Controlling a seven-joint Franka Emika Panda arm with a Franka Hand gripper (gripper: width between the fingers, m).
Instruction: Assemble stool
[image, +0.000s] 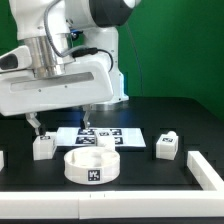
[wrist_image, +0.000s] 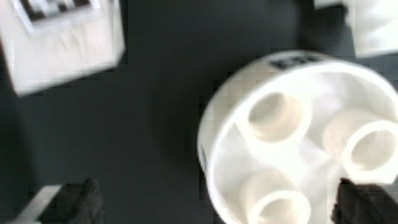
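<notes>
Stool seat (image: 91, 166) lies sockets-up on the black table (image: 140, 172), green wall (image: 175, 45) behind, jaws wide apart, empty.

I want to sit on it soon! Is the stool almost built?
Hardly begun. Done: the seat lies with its sockets facing up. In hand: nothing, the fingers stand open over it. Left: sockets empty; three legs lie loose nearby.

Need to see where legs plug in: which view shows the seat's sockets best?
The wrist view: it looks down into the seat, showing three round sockets, though blurred and cropped. The exterior view shows the whole seat from the side, rim and tag, sockets barely visible.
</notes>
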